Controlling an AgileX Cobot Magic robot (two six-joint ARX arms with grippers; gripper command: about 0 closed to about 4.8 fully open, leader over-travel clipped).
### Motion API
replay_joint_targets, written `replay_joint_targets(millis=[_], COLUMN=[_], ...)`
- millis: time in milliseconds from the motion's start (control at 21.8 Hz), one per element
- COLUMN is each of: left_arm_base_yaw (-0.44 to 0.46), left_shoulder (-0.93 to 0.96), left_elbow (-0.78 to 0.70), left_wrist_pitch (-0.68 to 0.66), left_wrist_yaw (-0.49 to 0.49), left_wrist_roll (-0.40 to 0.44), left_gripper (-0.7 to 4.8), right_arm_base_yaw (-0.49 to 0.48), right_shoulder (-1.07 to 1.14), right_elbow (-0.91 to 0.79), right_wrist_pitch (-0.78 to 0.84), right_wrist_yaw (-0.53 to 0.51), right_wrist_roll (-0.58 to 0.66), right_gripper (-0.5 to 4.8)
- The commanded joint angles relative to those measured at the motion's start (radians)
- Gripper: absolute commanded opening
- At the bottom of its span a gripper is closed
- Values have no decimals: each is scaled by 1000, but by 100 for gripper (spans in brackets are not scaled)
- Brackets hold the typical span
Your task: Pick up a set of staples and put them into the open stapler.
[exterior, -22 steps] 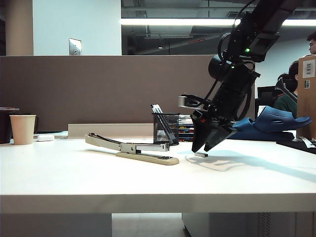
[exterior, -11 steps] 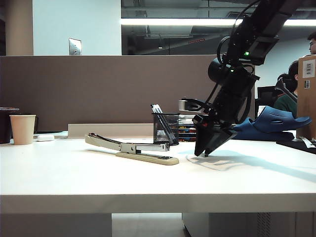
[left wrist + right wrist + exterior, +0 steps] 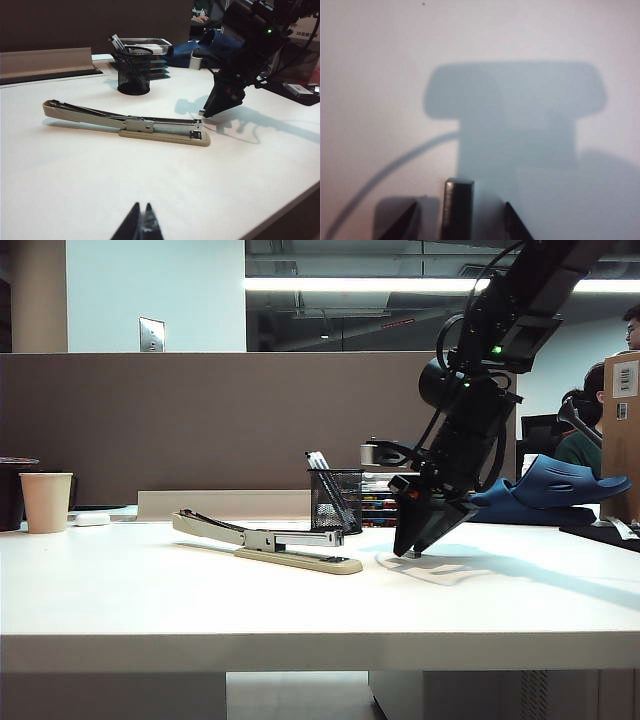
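Note:
The set of staples [image 3: 457,210], a short dark-silver bar, lies on the white table between the two fingertips of my right gripper [image 3: 460,220]. A gap shows on each side of it, so the jaws are open around it. In the exterior view the right gripper [image 3: 408,552] points down with its tips at the tabletop, just right of the stapler [image 3: 270,545]. The beige stapler [image 3: 150,129] lies open, its long arm raised off the silver channel. My left gripper [image 3: 141,207] is shut and empty, hovering over bare table well short of the stapler.
A black mesh pen cup [image 3: 336,500] stands behind the stapler's head. A paper cup [image 3: 47,502] and a small white oblong object [image 3: 92,519] sit at the far left. A blue object [image 3: 555,485] lies at the back right.
The right gripper has sunk to the tabletop over the staples and its jaws have narrowed. The stapler and the left gripper have stayed where they were.

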Motion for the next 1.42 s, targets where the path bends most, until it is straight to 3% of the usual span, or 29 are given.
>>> replay_joint_targets(millis=[46, 505, 1009, 1422], left_arm_base_yaw=[1, 1, 1, 1], left_shoulder=[0, 0, 0, 0], left_elbow=[2, 2, 2, 2], left_wrist_pitch=[11, 11, 11, 11], left_wrist_yaw=[6, 6, 6, 6], left_wrist_roll=[-3, -3, -3, -3], left_gripper=[-6, -6, -6, -6], right_arm_base_yaw=[2, 22, 63, 115], right_shoulder=[17, 16, 14, 14], right_elbow=[-2, 2, 125, 195], right_wrist_pitch=[-21, -35, -50, -85], right_wrist_yaw=[7, 12, -31, -185], right_wrist_roll=[0, 0, 16, 43], right_gripper=[128, -3, -1, -1])
